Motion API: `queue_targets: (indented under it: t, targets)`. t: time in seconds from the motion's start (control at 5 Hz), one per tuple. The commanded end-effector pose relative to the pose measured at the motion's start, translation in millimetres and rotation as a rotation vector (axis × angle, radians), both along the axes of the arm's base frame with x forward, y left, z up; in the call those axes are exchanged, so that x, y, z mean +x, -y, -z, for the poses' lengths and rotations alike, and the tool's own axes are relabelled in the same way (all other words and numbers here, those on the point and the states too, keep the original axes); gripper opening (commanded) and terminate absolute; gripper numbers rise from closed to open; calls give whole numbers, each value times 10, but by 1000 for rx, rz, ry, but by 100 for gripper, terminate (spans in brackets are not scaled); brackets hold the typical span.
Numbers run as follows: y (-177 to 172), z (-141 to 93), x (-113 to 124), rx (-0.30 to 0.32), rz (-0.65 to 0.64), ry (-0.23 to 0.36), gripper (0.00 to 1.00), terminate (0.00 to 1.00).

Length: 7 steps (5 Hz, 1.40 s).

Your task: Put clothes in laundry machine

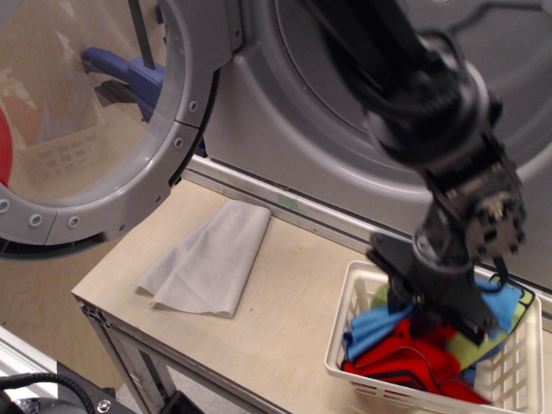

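Clothes [414, 349]: red, blue, lime-green pieces heaped in white slatted basket [345, 332], near right on table [293, 302]. Gripper [435, 310] pressed down into heap, directly over red piece and blue piece; fingertips buried among cloth, so grip state cannot be told. Laundry machine [302, 112] at far side, drum open behind arm; bolted-rim door [95, 121] swung open to left. Grey cloth [211, 259] lies flat on table, left of basket, well apart from gripper.

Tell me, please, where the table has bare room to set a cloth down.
The table is bare between the grey cloth and the basket, and along its front edge. The basket is crowded: clothes fill it and the gripper is in it.
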State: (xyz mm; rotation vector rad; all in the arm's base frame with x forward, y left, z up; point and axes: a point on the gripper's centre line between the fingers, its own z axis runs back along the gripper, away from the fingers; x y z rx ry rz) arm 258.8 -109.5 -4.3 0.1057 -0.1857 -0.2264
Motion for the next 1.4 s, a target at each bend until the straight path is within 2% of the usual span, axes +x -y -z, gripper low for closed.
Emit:
queue_targets:
  t: [0.0,0.2,0.4,0.8,1.0,1.2]
  targets:
    - [-94,-978,-73,11,-63,301,0,0]
    - [-65,-1274,-32,0,0,405,0,0]
    - [-207,-1618,232,35,6,616,0,0]
    - [-494,-1765,707,131,-49,768,0,0]
    - [-575,-1760,909,156,-60,791,0,0]
    - [-714,-1685,1160,216,-75,829,0,0]
